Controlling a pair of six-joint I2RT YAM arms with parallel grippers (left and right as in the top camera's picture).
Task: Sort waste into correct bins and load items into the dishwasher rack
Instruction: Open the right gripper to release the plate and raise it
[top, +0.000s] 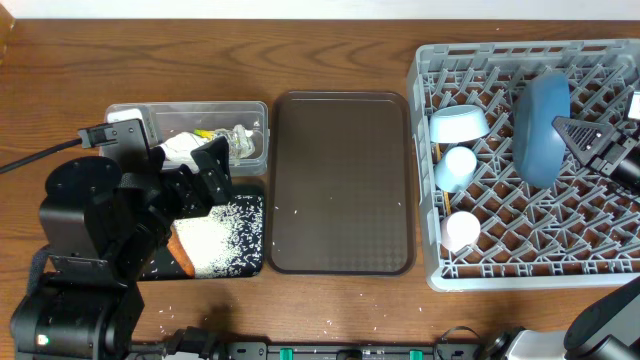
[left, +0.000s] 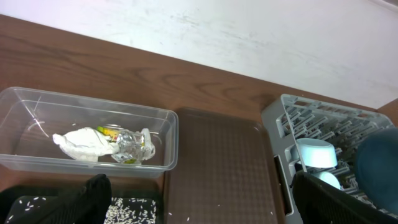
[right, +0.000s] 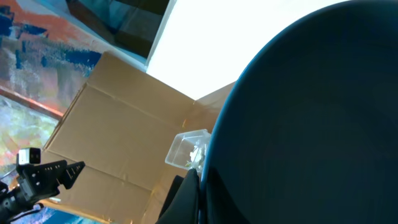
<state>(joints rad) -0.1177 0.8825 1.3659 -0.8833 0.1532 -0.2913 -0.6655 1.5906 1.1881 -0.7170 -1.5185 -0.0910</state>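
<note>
Wooden table (top: 330, 60): left fingers (left: 87, 200) gape wide, right fingers (top: 574, 131), half hidden, pinch dark-blue bowl (top: 540, 110).

Overhead: even, diffuse light, soft shadows, sharp focus. Left wrist: bright, sharp, slight glare on clear tub (left: 37, 124). Right wrist: bowl (right: 311, 124) close, dark, blurred; white patch above overexposed.

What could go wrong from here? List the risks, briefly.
1. The dark-blue bowl stands on edge in the rack with the right gripper at its rim. If it is let go unseated, it may tip toward the pale-blue bowl.
2. The left gripper hangs over the clear tub, beside the rice in the black tray. A sweep could scatter more grains onto the table.
</note>
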